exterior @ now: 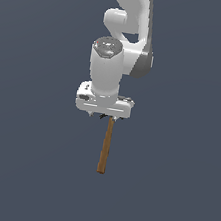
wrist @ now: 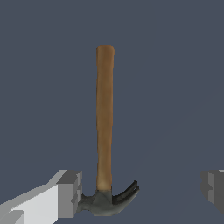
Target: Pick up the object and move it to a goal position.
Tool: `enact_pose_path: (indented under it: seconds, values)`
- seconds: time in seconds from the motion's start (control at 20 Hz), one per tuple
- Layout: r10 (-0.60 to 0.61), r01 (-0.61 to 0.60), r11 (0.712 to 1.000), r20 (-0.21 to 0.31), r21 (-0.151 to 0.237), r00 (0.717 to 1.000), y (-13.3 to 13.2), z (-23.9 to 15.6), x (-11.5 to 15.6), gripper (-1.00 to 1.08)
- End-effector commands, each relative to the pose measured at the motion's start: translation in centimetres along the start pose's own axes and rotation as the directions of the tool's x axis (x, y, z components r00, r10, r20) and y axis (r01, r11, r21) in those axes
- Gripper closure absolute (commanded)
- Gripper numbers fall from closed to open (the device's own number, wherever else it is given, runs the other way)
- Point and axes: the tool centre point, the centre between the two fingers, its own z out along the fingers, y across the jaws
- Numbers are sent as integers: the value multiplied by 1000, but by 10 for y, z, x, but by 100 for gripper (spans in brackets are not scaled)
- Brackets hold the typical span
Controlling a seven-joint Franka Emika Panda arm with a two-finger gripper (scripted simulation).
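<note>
The object is a hammer (wrist: pixel 105 127) with a brown wooden handle and a dark claw head (wrist: pixel 107 202). In the exterior view its handle (exterior: pixel 106 145) is showing just below centre of the frame, sticking out from under the white pincer (exterior: pixel 103 115). In the wrist view the pincer (wrist: pixel 140 192) is spread wide: one finger (wrist: pixel 68 193) is overlapping the head, the other (wrist: pixel 213 189) is standing well apart. The grasp looks not yet made; lifting and carrying remain. No goal marker is showing, and nothing else is standing in the way.

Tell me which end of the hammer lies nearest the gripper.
The dark metal claw head, lying between the open fingers; the wooden handle's free end points away.
</note>
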Motion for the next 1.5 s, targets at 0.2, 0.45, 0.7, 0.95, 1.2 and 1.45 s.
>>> enact_pose_path:
  seconds: [0.2,0.45,0.7,0.95,1.2,1.45]
  values:
    - [17,-17,1000,1,-5,1000,6,-2,0,-92]
    - [55,-55,998,1,-17,998,19,-7,0,-92]
    - [53,-53,998,1,-16,999,18,-7,0,-92]
    - [63,-63,998,0,-16,998,16,3,1,-92]
    - [85,-85,996,-3,-13,996,8,30,4,-92]
    - [119,-119,993,-7,-10,993,-3,69,5,-92]
